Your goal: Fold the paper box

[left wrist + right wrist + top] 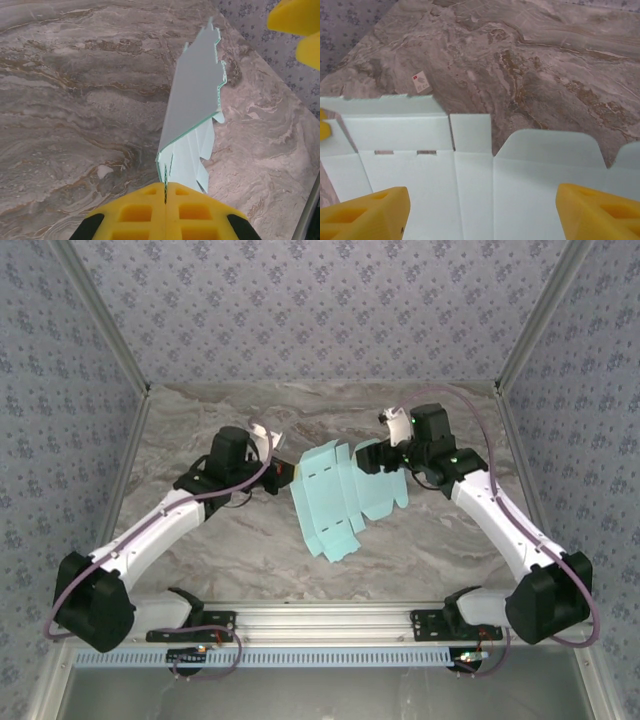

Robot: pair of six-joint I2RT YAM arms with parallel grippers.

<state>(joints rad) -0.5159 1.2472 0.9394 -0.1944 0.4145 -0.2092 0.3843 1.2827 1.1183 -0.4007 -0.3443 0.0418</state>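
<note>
Clamped shut, my left gripper [165, 187] pinches the near edge of the paper box [194, 95], a thin light blue sheet, not yet folded up. From my left wrist the sheet runs away from my yellow fingers [135, 212] almost edge-on, raised off the marble table [75, 100] on that side. From above, the sheet [345, 502] sits near the middle of the table [440, 555], between my two arms, with my left gripper [281, 478] at its left edge and my right gripper [386, 454] at its far right flaps. My right gripper [482, 200] stands wide open, both fingers above the sheet [470, 185], not touching it. Flaps, creases and two short slits [384, 152] show there. A small white tag [421, 81] lies on the bare table just beyond the sheet's far edge.
</note>
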